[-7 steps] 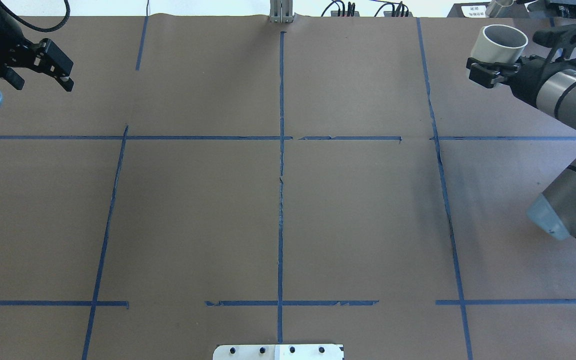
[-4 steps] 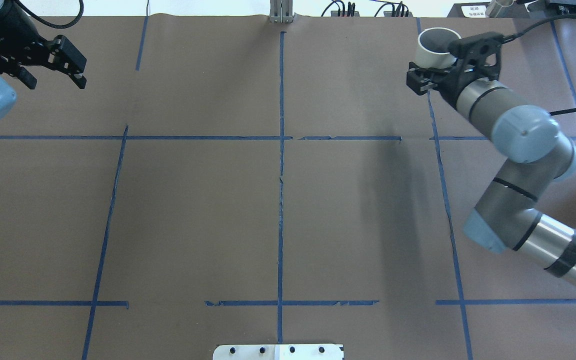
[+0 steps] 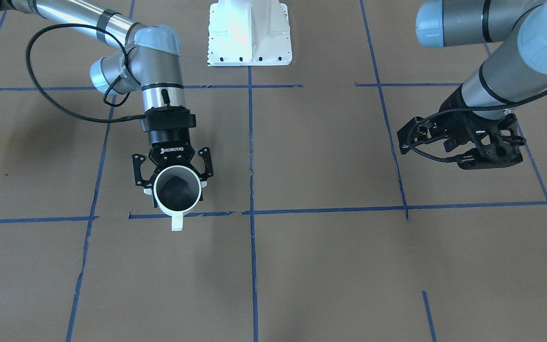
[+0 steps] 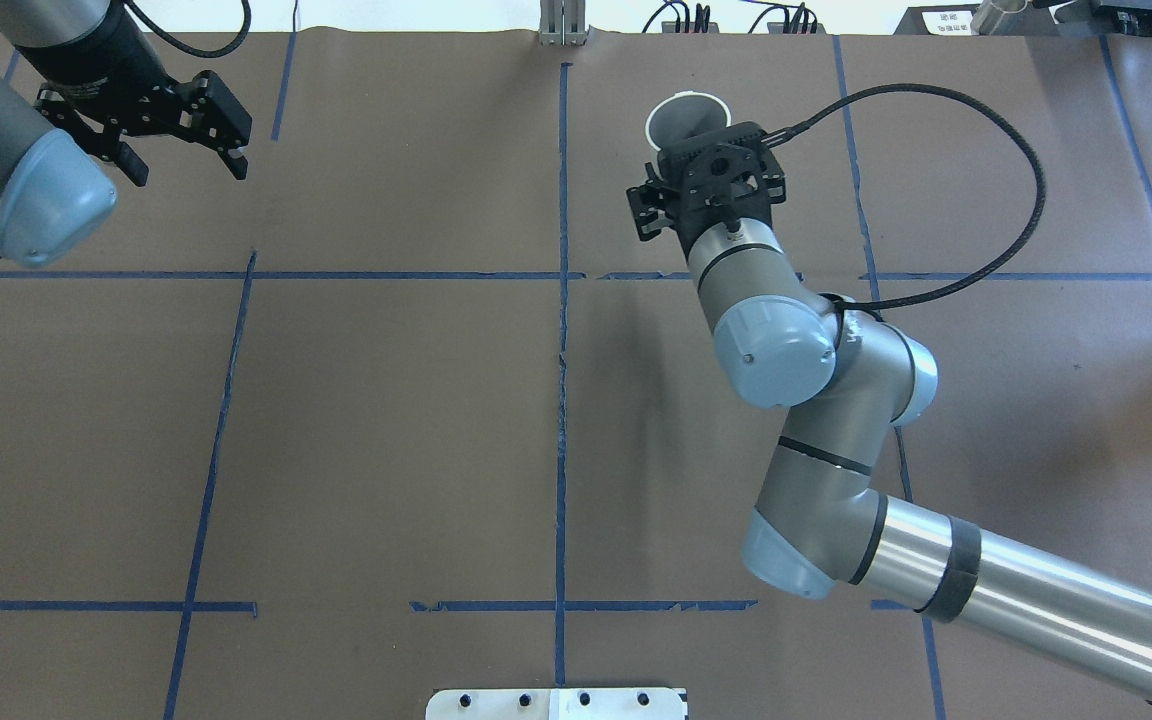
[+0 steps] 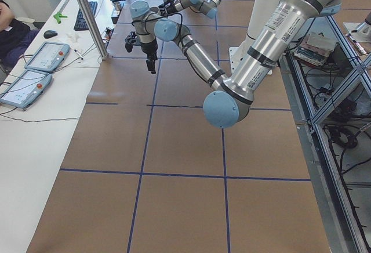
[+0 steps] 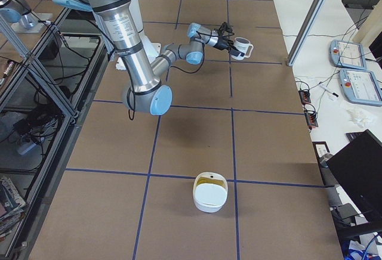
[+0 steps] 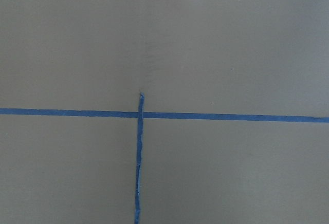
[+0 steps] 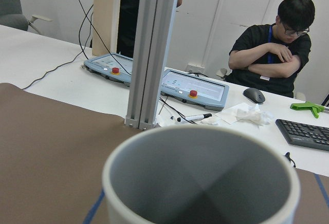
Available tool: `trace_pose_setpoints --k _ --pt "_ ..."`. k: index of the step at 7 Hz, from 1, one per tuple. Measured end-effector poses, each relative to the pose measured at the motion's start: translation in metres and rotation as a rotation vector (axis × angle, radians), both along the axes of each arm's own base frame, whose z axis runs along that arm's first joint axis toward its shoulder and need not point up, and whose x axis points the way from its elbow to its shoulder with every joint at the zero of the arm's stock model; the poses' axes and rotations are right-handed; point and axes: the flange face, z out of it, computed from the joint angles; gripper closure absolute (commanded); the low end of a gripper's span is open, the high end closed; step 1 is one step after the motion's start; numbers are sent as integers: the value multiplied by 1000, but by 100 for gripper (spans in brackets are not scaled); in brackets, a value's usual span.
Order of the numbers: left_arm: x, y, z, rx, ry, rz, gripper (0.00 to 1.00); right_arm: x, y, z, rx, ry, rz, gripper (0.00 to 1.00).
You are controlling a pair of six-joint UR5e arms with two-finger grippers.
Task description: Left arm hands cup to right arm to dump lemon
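My right gripper (image 3: 174, 187) is shut on the white cup (image 3: 177, 222), held above the table's far middle with its squared handle pointing away from the robot. The overhead view shows the cup (image 4: 681, 112) just beyond the right gripper (image 4: 696, 145). Its grey inside (image 8: 205, 183) looks empty. A dull yellow shape, which may be the lemon (image 6: 210, 182), lies in a white bowl (image 6: 209, 197) near the table's right end. My left gripper (image 4: 184, 160) hangs open and empty over the far left corner, well apart from the cup.
Blue tape lines (image 4: 562, 300) divide the brown table. The white robot base plate (image 3: 249, 33) sits at the near edge. An aluminium post (image 4: 563, 25) stands at the far edge. Behind it is a desk with control pendants (image 8: 193, 85) and a seated person (image 8: 277, 44).
My right arm has swung the cup from the far right corner toward the table's far middle. My left gripper has drifted a little rightward, still open.
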Motion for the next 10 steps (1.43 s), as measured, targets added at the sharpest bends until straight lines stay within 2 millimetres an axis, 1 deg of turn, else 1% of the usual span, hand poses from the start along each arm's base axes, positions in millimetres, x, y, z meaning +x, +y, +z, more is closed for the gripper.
trace_pose_setpoints --k 2,3,4,5,6,7,8,10 --pt "24 1 -31 -27 18 -20 0 -51 21 -47 2 -93 34 89" --pt "38 2 -49 -43 29 -31 0 -79 33 -66 10 -111 52 88" --pt "49 1 -66 -59 38 -43 0 -100 48 -78 21 -116 70 86" --pt "59 0 -81 -73 45 -52 0 -114 58 -81 27 -115 81 86" --pt "69 0 -95 -89 51 -60 0 -126 62 -83 28 -107 88 85" --pt "79 1 -108 -101 57 -65 0 -140 61 -89 27 -98 91 84" --pt "87 3 -117 -109 61 -64 0 -148 59 -95 25 -93 93 82" --pt "105 10 -129 -128 66 -62 3 -155 57 -105 22 -106 95 80"
